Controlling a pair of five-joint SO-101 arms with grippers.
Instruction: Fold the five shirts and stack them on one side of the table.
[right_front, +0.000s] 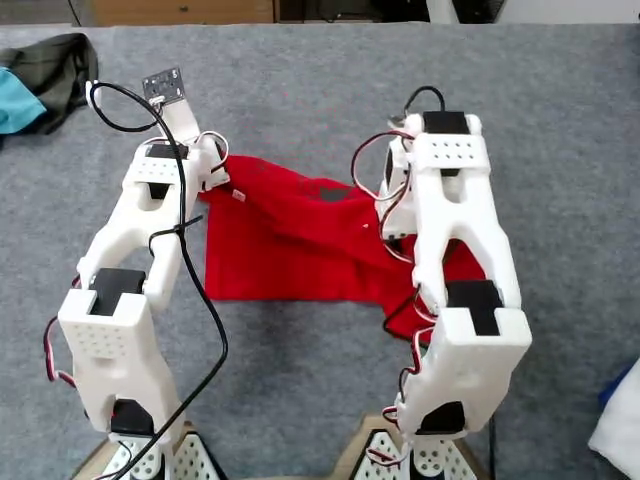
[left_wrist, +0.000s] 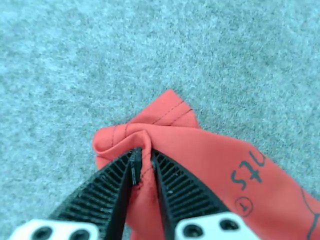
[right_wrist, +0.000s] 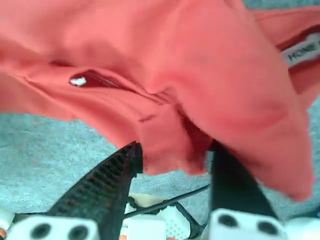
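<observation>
At the far corner of the shirt (right_front: 280, 245), your left claw (left_wrist: 142, 155) is closed on a small pinch of it. The shirt lies on the tabletop (right_front: 300, 90). Your right claw (right_wrist: 172, 155), at its other side, stands wide open around loose cloth and grips nothing. If you lift now, one side may rise alone and twist, and the pinch may slip.

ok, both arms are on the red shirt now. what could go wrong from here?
1. The left claw pinches only a small bunched corner of the red shirt, which may slip out under a pull.
2. The right claw is open with crumpled cloth hanging between its fingers. Closing there could catch several layers and skew the fold.
3. The black cable runs close past the shirt's edge and might snag the cloth.
</observation>
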